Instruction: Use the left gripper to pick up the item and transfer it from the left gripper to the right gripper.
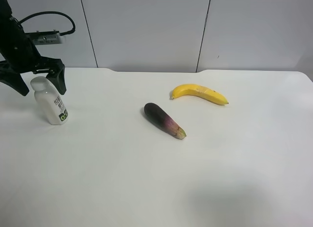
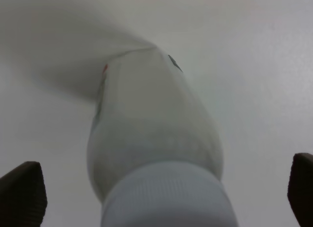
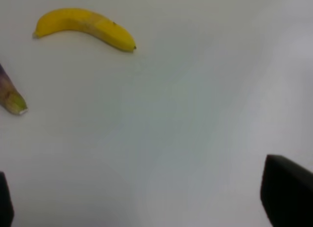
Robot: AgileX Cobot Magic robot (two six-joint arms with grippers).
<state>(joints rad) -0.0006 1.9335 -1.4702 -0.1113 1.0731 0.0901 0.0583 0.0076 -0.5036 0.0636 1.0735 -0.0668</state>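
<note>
The white bottle point(image 1: 51, 107) with a white cap and a green-and-black label mark stands upright at the far left of the table. The all-black left gripper point(image 1: 41, 85) is open, its two fingers either side of the bottle's cap and apart from it. In the left wrist view the bottle point(image 2: 156, 134) fills the middle, cap nearest the camera, between the spread fingertips point(image 2: 22, 192) of the left gripper point(image 2: 161, 192). The right gripper point(image 3: 146, 197) is open and empty above bare table; it is out of the exterior high view.
A dark purple eggplant point(image 1: 164, 120) lies near the table's middle, and a yellow banana point(image 1: 199, 93) lies just beyond it. Both show in the right wrist view, the banana point(image 3: 85, 26) and the eggplant's stem end point(image 3: 12, 100). A white wall stands behind the table.
</note>
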